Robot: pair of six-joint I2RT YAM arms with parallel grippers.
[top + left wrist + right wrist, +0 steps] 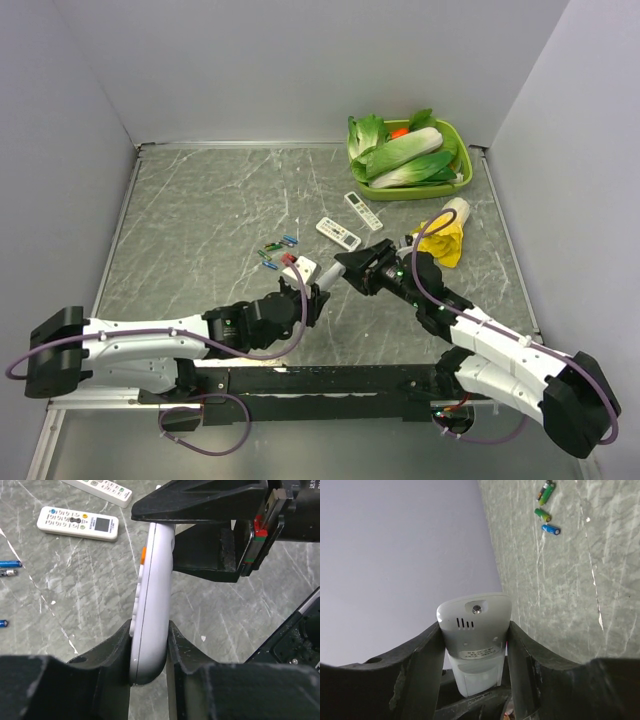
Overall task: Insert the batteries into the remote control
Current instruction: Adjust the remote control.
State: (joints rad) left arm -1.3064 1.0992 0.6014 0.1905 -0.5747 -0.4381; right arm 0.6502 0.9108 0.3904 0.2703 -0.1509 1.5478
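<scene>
The white remote control [152, 605] stands on edge between the pads of my left gripper [150, 637], which is shut on its lower end; its buttons face left. My right gripper [475, 635] is half open around the same remote [475, 625] near its other end, with the remote's back, label and battery cover facing the camera. In the top view both grippers meet at the remote [304, 268] at mid-table: left gripper [303, 293], right gripper [341, 270]. Blue batteries [290, 240] [268, 266] lie on the table to the left, beside green cells [270, 247]. One blue cell [551, 529] shows in the right wrist view.
Two longer white remotes [338, 233] [363, 210] lie behind the grippers. A green tray [458, 135] of vegetables stands at the back right. A yellow cloth with a white cup [446, 235] lies beside the right arm. Walls close in the table.
</scene>
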